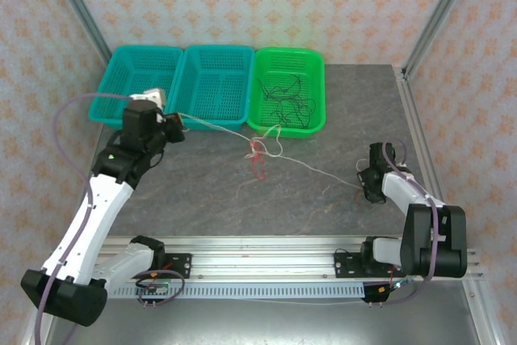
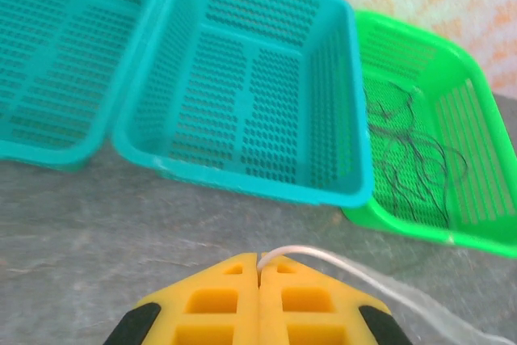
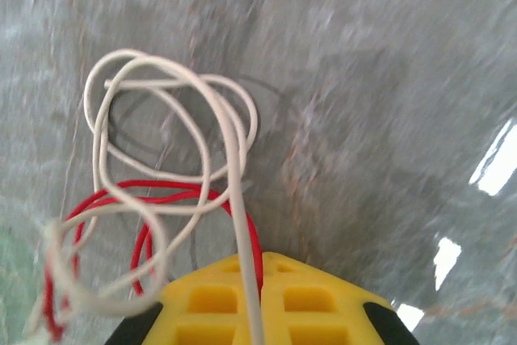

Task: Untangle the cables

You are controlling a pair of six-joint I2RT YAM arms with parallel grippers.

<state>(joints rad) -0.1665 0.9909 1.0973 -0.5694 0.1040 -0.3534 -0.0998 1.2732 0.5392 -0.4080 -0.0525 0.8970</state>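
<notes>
Nearest the bases, the right gripper (image 3: 260,268) is clamped shut on a white cable (image 3: 236,159) that loops over a red cable (image 3: 145,185) on the table (image 1: 202,191). Mid-table, the cables (image 1: 258,155) sit in a little white-and-red knot, with white strands running out to both grippers. Further back, the left gripper (image 2: 258,264) is pinched tight on a white strand too. Behind that are two teal baskets (image 1: 216,51), plus a green basket (image 1: 287,132) with loose black cables (image 1: 287,98) in it.

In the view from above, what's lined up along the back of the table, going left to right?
Left teal basket → middle teal basket → green basket, with thin black cables lying inside it.
</notes>
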